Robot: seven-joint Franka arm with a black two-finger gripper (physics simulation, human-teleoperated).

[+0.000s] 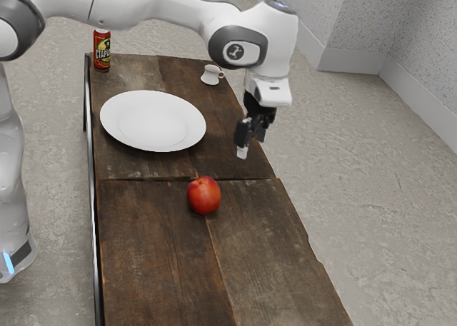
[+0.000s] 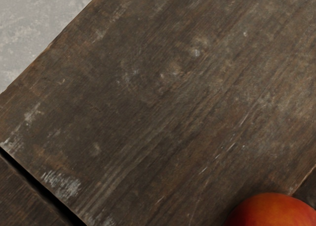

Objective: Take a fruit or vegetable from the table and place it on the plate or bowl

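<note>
Apple point(image 1: 204, 195) lying loose on the worktop point(image 1: 164, 255), end effector point(image 1: 243, 149) hanging above, well apart from it.

Nearest the exterior camera, 1 red apple is sitting on bare dark planks, touched by nothing; in the wrist view it point(image 2: 274, 211) is peeking in at a corner over wood grain point(image 2: 163, 102). Beyond it, the end effector is pointing down near the edge at the exterior view's right; whether it is apart or together, I cannot tell. Farther back, the white plate point(image 1: 153, 120) is lying empty, then a small white cup point(image 1: 211, 74) and a red can point(image 1: 102, 50) are standing at the far end.
</note>
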